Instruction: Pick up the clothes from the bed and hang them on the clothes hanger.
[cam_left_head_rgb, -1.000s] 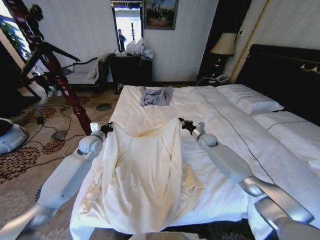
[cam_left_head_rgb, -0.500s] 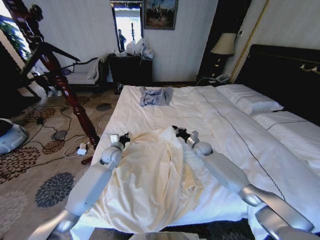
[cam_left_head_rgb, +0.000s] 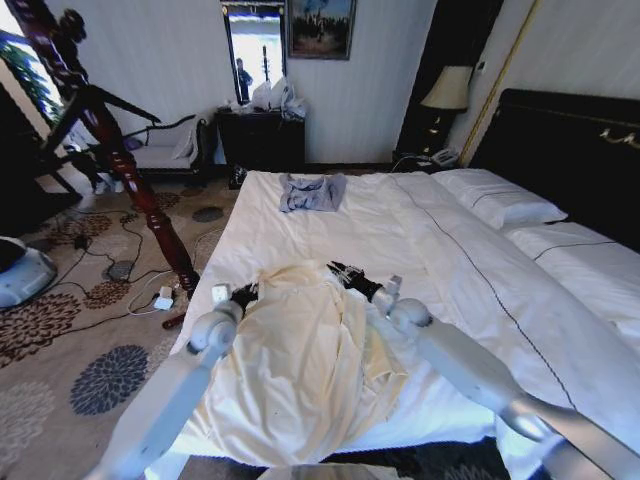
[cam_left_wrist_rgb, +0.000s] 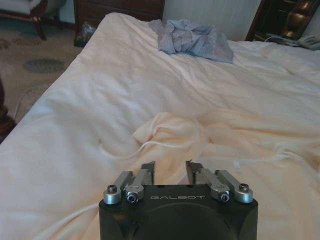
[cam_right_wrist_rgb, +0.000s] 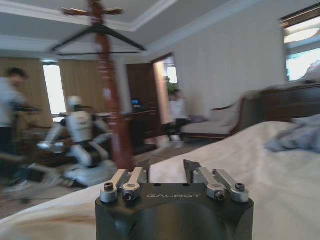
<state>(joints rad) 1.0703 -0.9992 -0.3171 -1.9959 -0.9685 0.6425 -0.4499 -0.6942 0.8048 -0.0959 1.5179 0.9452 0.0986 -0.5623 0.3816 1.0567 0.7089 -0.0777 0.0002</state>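
My three cameras around the bed (cam_left_head_rgb: 420, 215)

Head looked down; wrist views sat low, sharing the grey-blue garment (cam_left_wrist_rgb: 192, 40).

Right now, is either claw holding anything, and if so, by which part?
Nothing is held. The left claw and the right claw are both open with nothing between their fingers. The cream garment lies bunched on the bed.

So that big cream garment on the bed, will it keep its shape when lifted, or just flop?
Probably flop: the clothes lie in soft folds and bunch up between the left gripper and right gripper. They look thin, so likely light. The long tail draping over the edge of the bed would likely trail and drag.
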